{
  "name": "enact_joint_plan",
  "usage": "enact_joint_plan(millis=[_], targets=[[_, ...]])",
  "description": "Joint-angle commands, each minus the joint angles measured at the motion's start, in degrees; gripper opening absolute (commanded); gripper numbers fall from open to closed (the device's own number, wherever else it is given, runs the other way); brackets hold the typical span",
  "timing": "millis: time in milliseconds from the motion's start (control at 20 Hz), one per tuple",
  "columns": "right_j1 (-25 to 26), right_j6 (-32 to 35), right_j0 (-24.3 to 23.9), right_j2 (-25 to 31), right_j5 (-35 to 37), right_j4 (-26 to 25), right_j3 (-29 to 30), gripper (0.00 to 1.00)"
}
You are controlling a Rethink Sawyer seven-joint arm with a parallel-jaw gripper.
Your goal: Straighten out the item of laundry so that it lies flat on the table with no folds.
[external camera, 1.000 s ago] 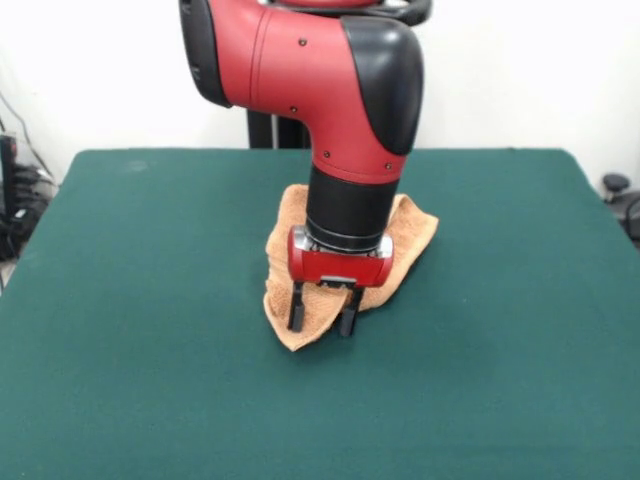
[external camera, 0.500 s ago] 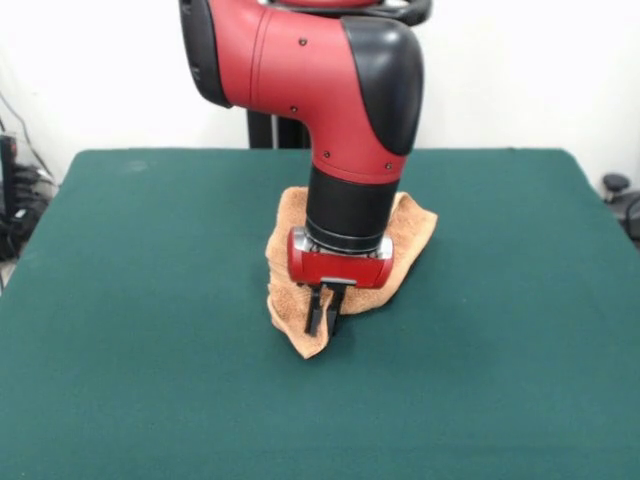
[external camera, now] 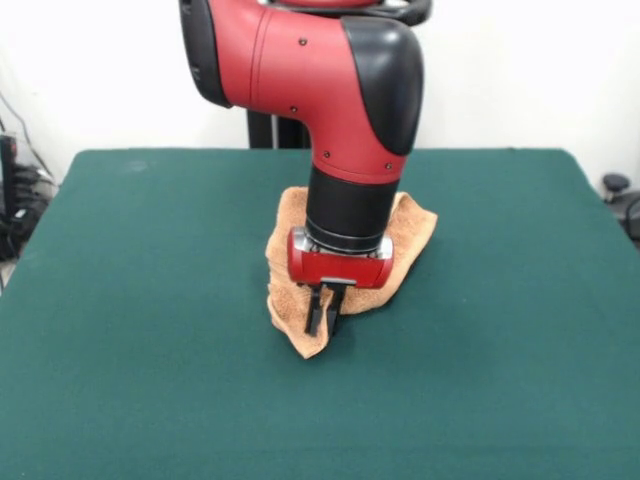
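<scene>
The orange-tan towel [external camera: 287, 295] lies crumpled and folded near the middle of the dark green table [external camera: 130, 300], partly hidden behind the arm. My gripper [external camera: 322, 320] points straight down over the towel's near corner. Its two black fingers are closed together, pinching the cloth at that near corner, low against the table. The towel's far right part [external camera: 415, 225] shows beside the arm's black wrist.
The red and black arm [external camera: 330, 90] comes down from the top and hides the towel's middle. Cables and dark equipment [external camera: 15, 200] stand off the table's left edge; a dark object [external camera: 618, 190] stands off the right edge.
One second ago the fingers stood open astride the towel's near corner. They have since closed on the cloth, drawing the corner in slightly. No change in the last half second.
</scene>
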Motion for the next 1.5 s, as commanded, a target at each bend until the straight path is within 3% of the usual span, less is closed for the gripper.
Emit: enact_joint_plan(millis=[50, 700, 1500], targets=[[0.51, 9.94, 1.06, 6.61, -1.64, -0.02, 7.24, 0.0], [-11.57, 9.21, 3.17, 4.88, 11.41, 2.58, 11.1, 0.0], [-16.47, 10.94, 5.43, 2.76, 20.43, 3.07, 9.27, 0.0]])
